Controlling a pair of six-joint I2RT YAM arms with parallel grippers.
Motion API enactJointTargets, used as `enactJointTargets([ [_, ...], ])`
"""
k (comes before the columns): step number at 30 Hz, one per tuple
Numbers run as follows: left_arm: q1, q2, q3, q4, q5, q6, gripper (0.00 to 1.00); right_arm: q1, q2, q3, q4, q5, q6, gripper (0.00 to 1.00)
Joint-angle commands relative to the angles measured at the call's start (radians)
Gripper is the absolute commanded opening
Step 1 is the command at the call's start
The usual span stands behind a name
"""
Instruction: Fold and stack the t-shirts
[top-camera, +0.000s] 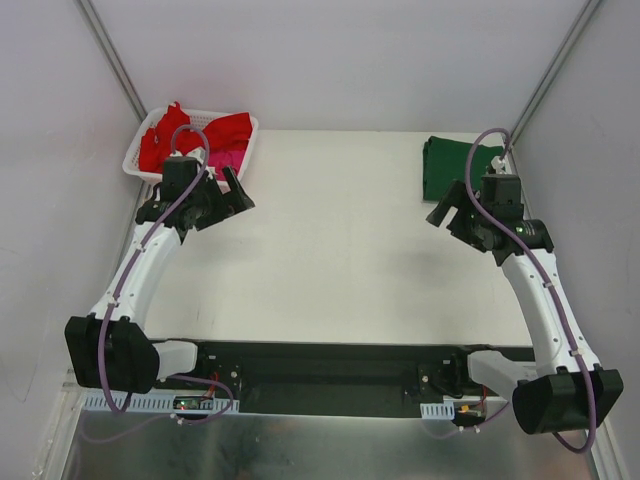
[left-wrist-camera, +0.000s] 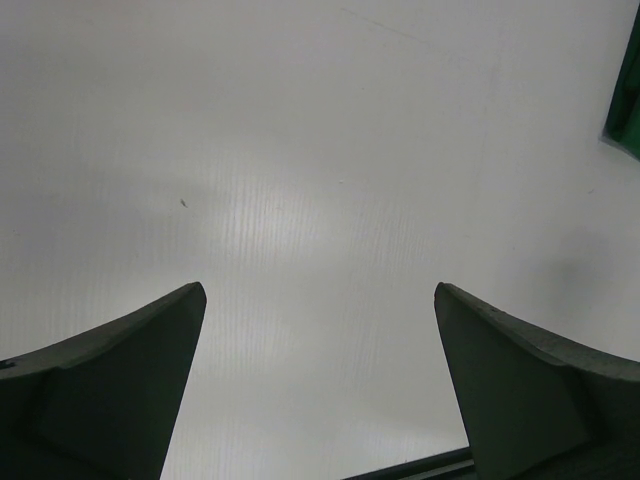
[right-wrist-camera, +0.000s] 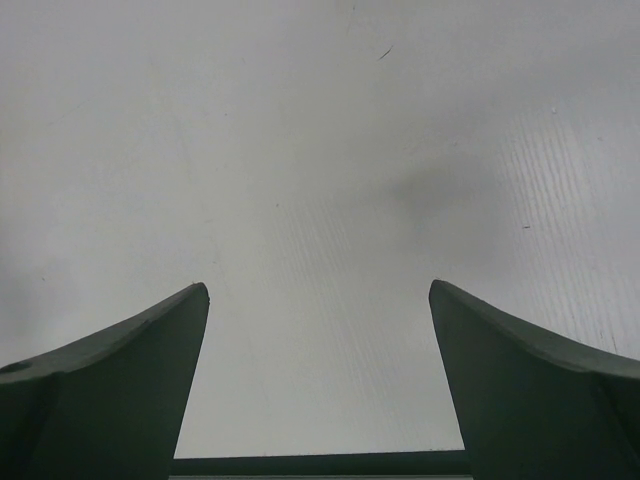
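A dark green t-shirt (top-camera: 452, 167) lies folded flat at the table's far right corner; its edge also shows in the left wrist view (left-wrist-camera: 626, 92). Red t-shirts (top-camera: 172, 135) and a magenta one (top-camera: 226, 159) are bunched in the white mesh basket (top-camera: 137, 160) at the far left. My left gripper (top-camera: 228, 203) hovers just in front of the basket, open and holding nothing (left-wrist-camera: 318, 296). Just below the green t-shirt, my right gripper (top-camera: 450, 222) is open and holds nothing either (right-wrist-camera: 318, 290). Both wrist views look down on bare white table.
The white table top (top-camera: 330, 240) spreads between the two arms. Grey walls with metal corner posts (top-camera: 115, 60) close off the back and sides. A black base rail (top-camera: 320, 365) runs along the near edge.
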Motion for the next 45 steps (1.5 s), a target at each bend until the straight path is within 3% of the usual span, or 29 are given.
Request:
enactJointTargets([
  [1,0.020,0.054,0.096,-0.090,0.029,-0.022,0.99,0.003,0.014,0.067,-0.066,0.055,0.043,0.96],
  [22,0.040,0.063,0.185,-0.149,0.034,0.081,0.99,0.005,0.013,0.075,-0.046,0.068,0.029,0.96],
  [25,0.040,0.062,0.198,-0.161,0.072,0.262,0.99,0.005,0.020,0.091,-0.082,0.081,0.023,0.96],
  [28,0.040,0.062,0.251,-0.225,-0.004,0.344,0.99,0.005,0.007,0.082,-0.102,0.095,-0.002,0.96],
  [45,0.042,-0.023,0.234,-0.244,-0.017,0.325,0.99,0.007,0.014,0.087,-0.062,0.086,-0.040,0.96],
])
